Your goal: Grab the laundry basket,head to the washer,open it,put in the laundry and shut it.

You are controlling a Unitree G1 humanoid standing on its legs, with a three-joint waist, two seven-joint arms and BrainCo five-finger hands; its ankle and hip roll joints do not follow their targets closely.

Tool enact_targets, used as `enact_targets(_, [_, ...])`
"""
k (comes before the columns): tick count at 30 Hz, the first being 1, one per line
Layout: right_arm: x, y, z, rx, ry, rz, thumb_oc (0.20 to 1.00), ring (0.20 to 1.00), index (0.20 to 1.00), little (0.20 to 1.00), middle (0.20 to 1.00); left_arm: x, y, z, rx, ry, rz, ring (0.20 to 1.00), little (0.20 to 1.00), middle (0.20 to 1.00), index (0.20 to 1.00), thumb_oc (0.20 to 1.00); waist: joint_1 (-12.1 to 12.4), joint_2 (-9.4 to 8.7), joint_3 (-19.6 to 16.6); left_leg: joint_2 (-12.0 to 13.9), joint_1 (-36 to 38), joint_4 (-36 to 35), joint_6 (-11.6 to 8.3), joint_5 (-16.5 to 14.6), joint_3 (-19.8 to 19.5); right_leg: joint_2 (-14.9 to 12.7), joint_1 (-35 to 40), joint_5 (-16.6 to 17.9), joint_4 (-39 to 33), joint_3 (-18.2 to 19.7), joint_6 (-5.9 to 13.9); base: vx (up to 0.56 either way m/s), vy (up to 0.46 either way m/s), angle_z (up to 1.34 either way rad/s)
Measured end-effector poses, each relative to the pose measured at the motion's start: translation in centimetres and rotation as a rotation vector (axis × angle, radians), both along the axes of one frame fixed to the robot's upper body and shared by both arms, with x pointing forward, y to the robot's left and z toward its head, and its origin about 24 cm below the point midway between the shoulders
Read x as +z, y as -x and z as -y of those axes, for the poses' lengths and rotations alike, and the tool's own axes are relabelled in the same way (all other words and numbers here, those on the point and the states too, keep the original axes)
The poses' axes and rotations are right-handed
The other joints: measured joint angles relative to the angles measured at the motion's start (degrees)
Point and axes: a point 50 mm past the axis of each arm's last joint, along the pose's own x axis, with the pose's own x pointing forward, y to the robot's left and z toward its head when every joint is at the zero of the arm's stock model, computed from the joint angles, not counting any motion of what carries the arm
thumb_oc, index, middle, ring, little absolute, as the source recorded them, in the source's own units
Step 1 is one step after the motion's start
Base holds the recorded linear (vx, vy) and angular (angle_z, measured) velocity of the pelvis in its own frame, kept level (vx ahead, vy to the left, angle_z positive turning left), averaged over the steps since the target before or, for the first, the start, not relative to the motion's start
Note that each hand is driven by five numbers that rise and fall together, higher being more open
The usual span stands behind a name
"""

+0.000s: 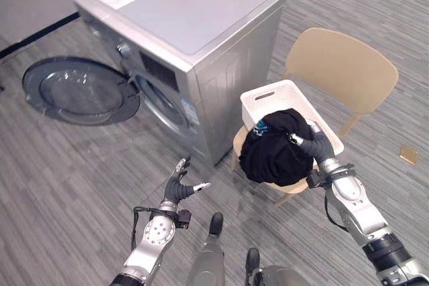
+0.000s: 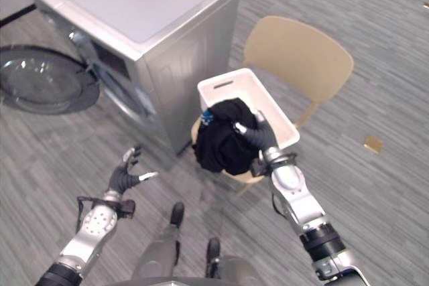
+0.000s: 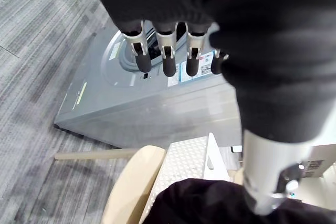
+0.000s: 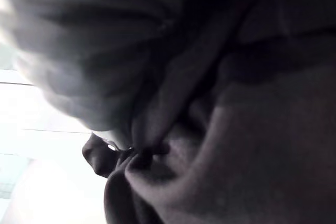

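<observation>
The white laundry basket sits on a tan chair to the right of the silver washer. A black bundle of laundry bulges over the basket's near edge. My right hand is shut on the bundle's top, and dark cloth crowds the right wrist view. The washer's round door stands swung wide open to the left of the drum opening. Low in front of the washer, my left hand hovers open and holds nothing; its fingers are straight.
Grey striped carpet surrounds the washer and the chair. A small brown plate lies on the floor at the right. The open door takes up floor space left of the washer. The chair's legs stand close to the washer's side.
</observation>
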Motion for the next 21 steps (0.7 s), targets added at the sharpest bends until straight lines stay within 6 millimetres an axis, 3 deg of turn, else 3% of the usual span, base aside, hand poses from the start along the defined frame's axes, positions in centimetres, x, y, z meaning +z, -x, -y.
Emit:
enact_targets(1, [-0.4,0.1,-0.2,0.005,0.007,-0.022,0.2,0.2,0.2,0.2,0.2,0.5,-0.4,-0.1,-0.015,-0.017,0.018,1.0,1.0,1.0,1.0,1.0,-0.24,-1.77,0.38,-0.84,-0.04,2.12,0.44,-1.03,1.59,-1.68,0.1,0.48,-0.73,-0.23,0.1,-0.15,0.01,0.92])
enact_targets(3, [-0.4,0.1,-0.2,0.02,0.039,-0.02,0.2,0.2,0.2,0.2,0.2,1.1,-0.9,0.1,-0.032,-0.024,0.046,1.0,1.0,1.0,1.0,1.0,-1.55,-2.49,0.19,-1.25,1.01,5.75,-1.12,-2.37,2.13,-3.44,1.1,2.28,-3.21,-1.99,0.14,-0.02,0.052,0.63])
enact_targets(5, [-0.2,0.1,-0.1,0.031,0.059,-0.01,0.2,0.2,0.2,0.2,0.2,3.1,-2.0,1.1,-0.095,-0.024,0.139,1.0,1.0,1.0,1.0,1.0,-3.88,-2.6,-0.01,-1.03,5.93,8.31,-1.42,-5.12,3.5,-5.05,3.17,4.52,-7.04,-4.37,1.24,0.09,0.131,0.75])
enact_targets(6, [0.0,0.1,0.0,0.04,0.066,-0.005,0.2,0.2,0.2,0.2,0.2,4.1,-2.4,2.2,-0.148,-0.025,0.184,1.0,1.0,1.0,1.0,1.0,-5.16,-1.52,-0.89,-1.02,9.79,4.62,-1.49,-5.44,4.29,-4.58,4.2,5.93,-9.69,-5.13,2.63,0.07,0.067,0.5])
enact_targets(8, [0.5,-0.1,-0.1,0.046,0.07,0.011,0.2,0.2,0.2,0.2,0.2,5.0,-2.8,3.3,-0.209,-0.04,0.235,1.0,1.0,1.0,1.0,1.0,-5.68,-0.64,-1.52,-1.11,13.52,-1.36,-1.01,-5.06,4.25,-3.72,4.22,7.57,-12.04,-5.25,3.16,0.04,0.051,0.15])
enact_targets(9, [0.8,-0.3,-0.3,0.054,0.071,0.023,0.2,0.2,0.2,0.2,0.2,5.1,-2.8,3.8,-0.229,-0.037,0.241,1.0,1.0,1.0,1.0,1.0,-5.7,0.23,-1.84,-1.02,15.21,-3.56,-0.15,-3.19,4.27,-2.73,4.18,8.38,-13.11,-5.21,3.6,0.06,0.115,-0.17])
enact_targets(11, [0.8,-0.4,-1.6,0.106,0.044,0.015,0.2,0.2,0.2,0.2,0.2,4.5,-2.9,4.9,-0.287,-0.07,0.212,1.0,1.0,1.0,1.0,1.0,-5.92,-0.29,-2.31,-1.16,17.04,-6.49,0.41,-1.71,5.39,-2.42,3.62,9.81,-13.86,-4.8,4.61,0.06,0.121,-0.15])
enact_targets(19, [2.6,-1.0,-7.6,0.307,-0.045,0.053,0.2,0.2,0.2,0.2,0.2,4.2,-3.4,8.4,-0.406,-0.129,0.216,1.0,1.0,1.0,1.0,1.0,-5.96,-1.39,-3.59,-3.41,18.1,-6.49,1.59,-1.42,6.96,-4.67,5.19,11.46,-16.12,-3.2,6.98,0.03,0.056,-0.07])
enact_targets(20, [2.5,-0.7,-8.8,0.334,-0.094,0.039,0.2,0.2,0.2,0.2,0.2,4.2,-3.8,9.0,-0.4,-0.123,0.218,0.922,0.922,0.922,0.922,0.922,-6.08,-1.48,-4.85,-3.57,18.22,-6.49,1.73,-1.48,7.0,-4.74,5.48,11.83,-16.58,-3.13,6.79,0.02,0.035,-0.01])
enact_targets(21, [2.3,-0.6,-9.1,0.346,-0.11,0.026,0.2,0.2,0.2,0.2,0.2,4.2,-4.0,9.0,-0.393,-0.142,0.223,0.526,0.526,0.526,0.526,0.526,-6.06,-1.44,-5.55,-3.59,18.29,-6.5,1.76,-1.5,7.07,-4.73,5.69,11.93,-16.85,-3.01,6.8,0.01,0.026,-0.04])
